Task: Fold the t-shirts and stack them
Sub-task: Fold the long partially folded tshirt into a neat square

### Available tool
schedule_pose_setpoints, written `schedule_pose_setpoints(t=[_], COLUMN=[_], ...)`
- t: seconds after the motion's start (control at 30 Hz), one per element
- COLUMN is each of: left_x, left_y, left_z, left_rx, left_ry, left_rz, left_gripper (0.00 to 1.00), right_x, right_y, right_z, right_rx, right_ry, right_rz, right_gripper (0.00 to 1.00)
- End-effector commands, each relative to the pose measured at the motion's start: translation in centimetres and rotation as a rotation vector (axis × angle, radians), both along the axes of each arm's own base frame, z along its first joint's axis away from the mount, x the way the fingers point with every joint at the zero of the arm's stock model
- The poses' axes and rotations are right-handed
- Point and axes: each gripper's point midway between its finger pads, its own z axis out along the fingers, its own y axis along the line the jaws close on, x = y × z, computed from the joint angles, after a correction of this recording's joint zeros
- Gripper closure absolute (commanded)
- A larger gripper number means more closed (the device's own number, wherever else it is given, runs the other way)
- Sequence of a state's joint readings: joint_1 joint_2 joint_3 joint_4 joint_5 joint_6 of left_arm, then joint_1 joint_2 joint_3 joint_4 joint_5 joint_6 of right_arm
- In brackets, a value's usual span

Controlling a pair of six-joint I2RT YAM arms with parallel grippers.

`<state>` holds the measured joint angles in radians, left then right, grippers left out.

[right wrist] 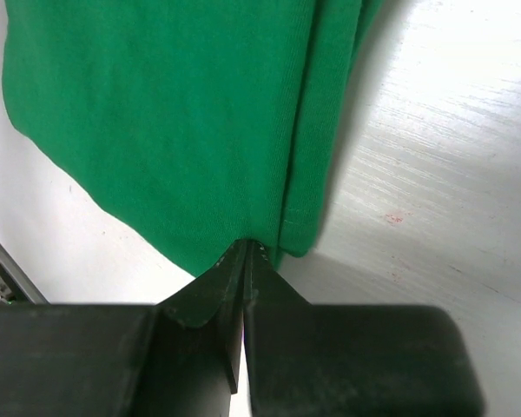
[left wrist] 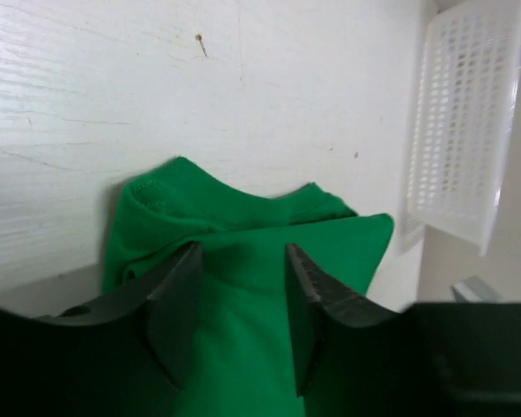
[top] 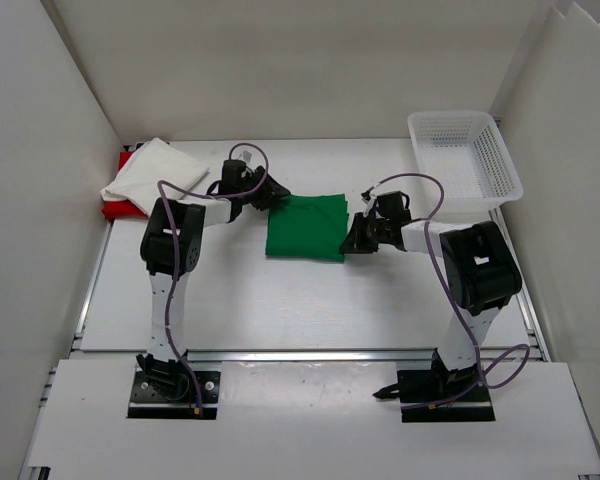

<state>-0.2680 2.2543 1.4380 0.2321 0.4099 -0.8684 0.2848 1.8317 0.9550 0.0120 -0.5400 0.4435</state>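
Note:
A green t-shirt (top: 305,228) lies folded into a rectangle in the middle of the table. My left gripper (top: 276,196) is at its far left corner, open, and in the left wrist view its fingers (left wrist: 181,295) straddle the green cloth (left wrist: 243,221) without pinching it. My right gripper (top: 348,240) is shut on the shirt's right edge; the right wrist view shows its tips (right wrist: 247,246) pressed together on the hem of the green cloth (right wrist: 174,113). At the back left a white t-shirt (top: 155,170) lies on top of a red t-shirt (top: 120,209).
A white plastic mesh basket (top: 458,116) stands at the back right, and it shows on the right of the left wrist view (left wrist: 464,122). White walls close in the table on three sides. Purple cables loop over both arms.

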Motion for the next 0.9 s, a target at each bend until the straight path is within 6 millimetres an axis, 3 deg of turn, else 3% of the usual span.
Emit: schedule_pose_setpoints(t=[0.0, 0.07, 0.1, 0.13, 0.17, 0.2, 0.23, 0.3, 0.33, 0.4, 0.43, 0.5, 0.6, 0.73, 0.83, 0.87], left_x=[0.7, -0.2, -0.9, -1.1, -2.3, -3.7, -4.3, -7.4, -7.9, -10.9, -11.4, -13.0, -14.7, -16.8, -18.0, -18.2], left_y=[0.3, 0.1, 0.7, 1.0, 1.5, 1.7, 1.8, 1.4, 1.5, 0.4, 0.2, -0.2, 0.3, 1.8, 2.3, 2.2], left_z=[6.2, 9.1, 8.9, 11.1, 11.6, 10.4, 12.0, 11.2, 10.9, 8.8, 8.6, 5.6, 2.9, -0.1, -1.2, -1.1], left_rx=[-0.089, -0.086, -0.069, -0.057, -0.052, -0.031, -0.034, -0.017, -0.01, -0.019, -0.016, 0.028, 0.039, 0.056, 0.063, 0.051], left_ry=[-0.123, -0.173, -0.169, -0.226, -0.229, -0.219, -0.25, -0.229, -0.229, -0.185, -0.187, -0.116, -0.064, 0.0, 0.022, 0.022], left_rz=[0.0, -0.012, -0.001, 0.007, 0.025, 0.017, 0.025, 0.0, 0.01, -0.028, -0.04, -0.062, -0.074, -0.069, -0.07, -0.075], left_gripper=[0.45, 0.37, 0.35, 0.35, 0.35, 0.37, 0.42, 0.51, 0.53, 0.6, 0.61, 0.64, 0.66, 0.66, 0.66, 0.66], right_x=[0.8, 0.8, 1.0, 0.8, 0.7, 0.8, 0.9, 1.7, 2.2, 4.1, 4.7, 7.4, 10.7, 14.1, 14.2, 14.6], right_y=[0.0, 0.5, 0.6, 0.6, 0.6, 0.7, 0.6, 0.8, 1.0, 1.7, 2.0, 2.0, 1.5, 0.9, -0.3, -0.4], right_z=[0.8, 2.0, 2.7, 3.0, 3.7, 4.3, 4.8, 5.9, 6.2, 6.7, 6.5, 6.4, 6.1, 4.0, 1.2, 1.6], right_rx=[0.003, 0.023, 0.028, 0.034, 0.047, 0.059, 0.068, 0.089, 0.092, 0.095, 0.091, 0.097, 0.126, 0.122, 0.095, 0.104], right_ry=[-0.058, -0.079, -0.106, -0.107, -0.128, -0.143, -0.152, -0.172, -0.183, -0.189, -0.187, -0.189, -0.185, -0.141, -0.047, -0.062], right_rz=[0.007, 0.012, 0.012, 0.006, 0.004, -0.003, -0.009, -0.009, 0.001, 0.023, 0.03, 0.015, -0.022, -0.046, -0.077, -0.08], right_gripper=[1.0, 1.0, 1.0, 1.0, 1.0, 0.99, 0.99, 1.0, 1.0, 1.0, 1.0, 1.0, 1.0, 1.0, 1.0, 1.0])
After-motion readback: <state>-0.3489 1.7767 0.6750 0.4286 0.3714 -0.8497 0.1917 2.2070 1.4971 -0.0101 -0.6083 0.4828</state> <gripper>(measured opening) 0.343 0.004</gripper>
